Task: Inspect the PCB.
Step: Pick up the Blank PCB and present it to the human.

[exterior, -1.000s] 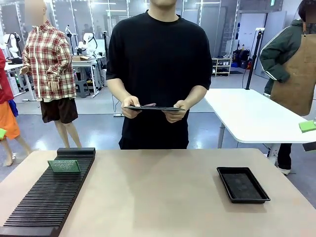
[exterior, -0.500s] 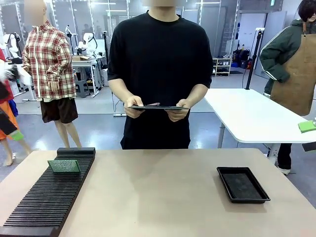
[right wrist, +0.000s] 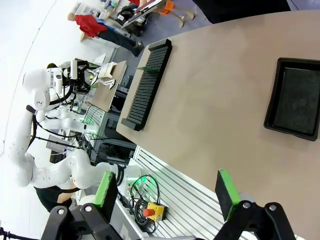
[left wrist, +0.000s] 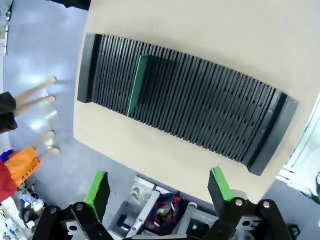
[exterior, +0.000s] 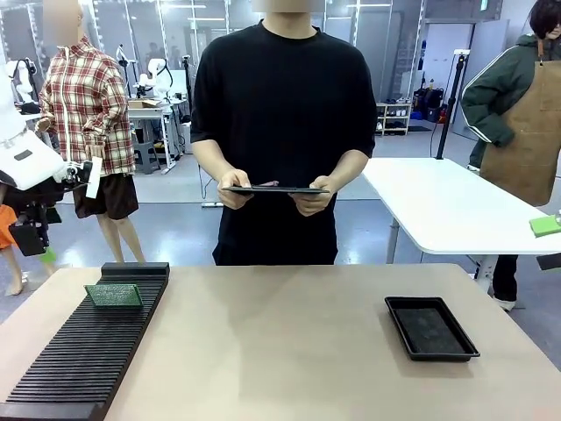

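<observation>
White left arm bears a black claw, green pads, possibly cables.

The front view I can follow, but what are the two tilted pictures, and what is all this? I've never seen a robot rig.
It is a two-armed robot sharing a table with a person. The front view looks across the table from the robot's side. The tilted pictures come from cameras on each wrist, looking past the left fingers and right fingers, green-tipped, open, holding nothing. On the table are a black slotted rack with a green PCB standing in it, and a black tray. The person holds a clipboard.
</observation>
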Tool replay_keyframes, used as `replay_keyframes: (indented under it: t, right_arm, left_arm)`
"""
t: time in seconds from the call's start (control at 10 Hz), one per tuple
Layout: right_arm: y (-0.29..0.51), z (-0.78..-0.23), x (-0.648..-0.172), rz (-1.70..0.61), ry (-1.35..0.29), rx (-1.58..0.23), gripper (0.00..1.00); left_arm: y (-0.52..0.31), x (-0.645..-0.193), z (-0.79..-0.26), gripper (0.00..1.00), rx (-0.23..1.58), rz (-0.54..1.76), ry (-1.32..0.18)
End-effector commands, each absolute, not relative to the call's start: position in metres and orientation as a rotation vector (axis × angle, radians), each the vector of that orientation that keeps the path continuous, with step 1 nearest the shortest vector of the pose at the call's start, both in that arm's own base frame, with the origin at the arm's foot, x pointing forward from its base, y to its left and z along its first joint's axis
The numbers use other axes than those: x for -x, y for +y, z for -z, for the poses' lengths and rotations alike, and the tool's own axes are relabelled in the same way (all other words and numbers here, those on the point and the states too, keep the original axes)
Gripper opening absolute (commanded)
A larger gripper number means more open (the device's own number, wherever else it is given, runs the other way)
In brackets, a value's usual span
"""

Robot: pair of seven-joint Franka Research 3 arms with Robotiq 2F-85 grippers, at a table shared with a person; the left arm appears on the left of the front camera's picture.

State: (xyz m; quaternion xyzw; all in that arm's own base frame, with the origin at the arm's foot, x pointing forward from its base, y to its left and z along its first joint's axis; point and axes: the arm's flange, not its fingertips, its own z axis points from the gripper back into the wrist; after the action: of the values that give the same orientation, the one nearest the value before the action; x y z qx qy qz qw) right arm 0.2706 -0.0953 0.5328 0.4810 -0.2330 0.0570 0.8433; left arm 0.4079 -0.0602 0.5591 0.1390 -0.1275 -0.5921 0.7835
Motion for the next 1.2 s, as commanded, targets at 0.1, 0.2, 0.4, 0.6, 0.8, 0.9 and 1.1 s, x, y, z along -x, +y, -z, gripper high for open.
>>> replay_keyframes:
  t: [0.1, 0.2, 0.4, 0.6, 0.8, 0.9, 1.1]
  right_arm:
    - [-0.095, -0.533, -0.273, -0.141, -0.512, -1.025, 1.0]
    - [-0.095, -0.533, -0.273, -0.141, -0.512, -1.025, 1.0]
    - [-0.095, -0.533, -0.273, -0.141, -0.512, -1.025, 1.0]
    - [-0.095, -0.533, -0.273, -0.141, -0.512, -1.025, 1.0]
    - [-0.095, -0.533, -0.273, -0.141, -0.512, -1.025, 1.0]
    - [-0.095, -0.533, -0.273, -0.141, -0.512, -1.025, 1.0]
    - [-0.095, -0.533, -0.273, -0.141, -0.512, -1.025, 1.0]
  left_arm:
    - [-0.065, -0.4, -0.564, 1.0, -0.317, 1.22, -0.286]
    - [-0.065, -0.4, -0.564, 1.0, -0.317, 1.22, -0.286]
    - [-0.05, -0.421, -0.547, 1.0, -0.271, 1.334, -0.296]
    - [-0.027, -0.451, -0.511, 1.0, -0.333, 1.483, -0.417]
    - [-0.017, -0.481, -0.478, 1.0, -0.278, 1.529, -0.368]
    - [-0.014, -0.494, -0.465, 1.0, -0.256, 1.565, -0.362]
    - [-0.006, -0.52, -0.438, 1.0, -0.202, 1.602, -0.316]
